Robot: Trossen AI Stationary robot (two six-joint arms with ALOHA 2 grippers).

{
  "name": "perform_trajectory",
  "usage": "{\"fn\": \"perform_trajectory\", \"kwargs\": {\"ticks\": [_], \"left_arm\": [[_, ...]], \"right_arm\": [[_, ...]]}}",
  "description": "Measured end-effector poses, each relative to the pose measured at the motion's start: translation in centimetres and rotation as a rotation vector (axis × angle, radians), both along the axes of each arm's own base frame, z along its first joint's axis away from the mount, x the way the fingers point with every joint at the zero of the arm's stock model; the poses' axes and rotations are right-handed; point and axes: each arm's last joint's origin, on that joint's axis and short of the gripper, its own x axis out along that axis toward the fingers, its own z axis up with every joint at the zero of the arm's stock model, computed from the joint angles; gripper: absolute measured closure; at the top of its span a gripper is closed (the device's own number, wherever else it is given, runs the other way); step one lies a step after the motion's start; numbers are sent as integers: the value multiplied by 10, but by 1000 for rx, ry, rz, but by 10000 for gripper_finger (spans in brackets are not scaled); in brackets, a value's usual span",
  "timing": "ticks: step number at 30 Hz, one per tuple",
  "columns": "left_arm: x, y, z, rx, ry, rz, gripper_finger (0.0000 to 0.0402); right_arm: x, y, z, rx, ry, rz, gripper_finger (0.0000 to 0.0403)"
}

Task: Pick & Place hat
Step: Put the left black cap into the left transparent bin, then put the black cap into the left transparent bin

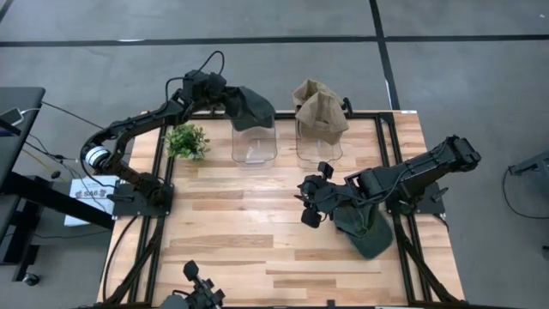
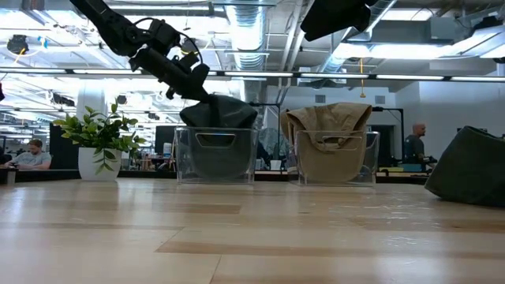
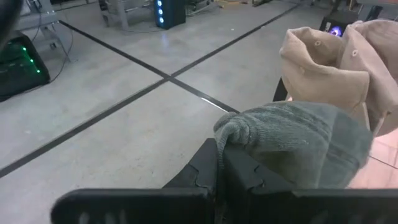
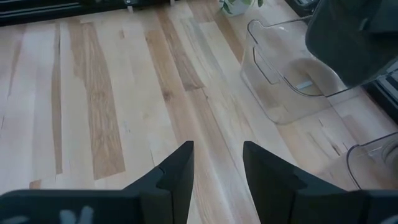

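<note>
A dark green hat [image 1: 253, 109] hangs over the far rim of the left clear bin [image 1: 255, 148], held by my left gripper [image 1: 228, 96], which is shut on it. In the low view the hat [image 2: 221, 110] sits at the top of this bin [image 2: 215, 162]. A tan hat [image 1: 320, 107] is draped over the right clear bin [image 1: 319, 148]. Another dark green hat [image 1: 367, 233] lies on the table under my right arm. My right gripper [image 1: 309, 202] is open above the middle of the table and touches nothing. My left gripper [image 3: 221, 158] pinches a bunched fold of the green hat's edge [image 3: 235, 132] between its two fingers. The fingers come from the table's left and slant downward. The rest of the hat hangs past them over the bin; whether it rests on the rim I cannot tell.
A small potted plant [image 1: 186, 140] stands left of the clear bins. The table's black frame [image 1: 390, 137] runs around the wooden top. Bare wood [image 4: 112, 93] lies in front of my right gripper [image 4: 217, 168]. People sit in the room beyond the table.
</note>
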Motion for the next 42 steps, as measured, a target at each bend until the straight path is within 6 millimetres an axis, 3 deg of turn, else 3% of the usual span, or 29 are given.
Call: {"fn": "perform_trajectory", "kwargs": {"ticks": [5, 10, 19, 35, 42], "left_arm": [[0, 0, 0, -1, 0, 0, 386], [0, 0, 0, -3, -1, 7, 352], [-4, 4, 0, 8, 13, 204, 299], [-4, 5, 4, 49, -15, 254, 299], [14, -11, 5, 56, -24, 181, 299]], "right_arm": [[0, 0, 0, 0, 0, 0, 274], [0, 0, 0, 0, 0, 0, 274], [0, 0, 0, 0, 0, 0, 275], [-5, -2, -5, -24, 68, -11, 275], [-20, -8, -14, -94, 229, -90, 275]]}}
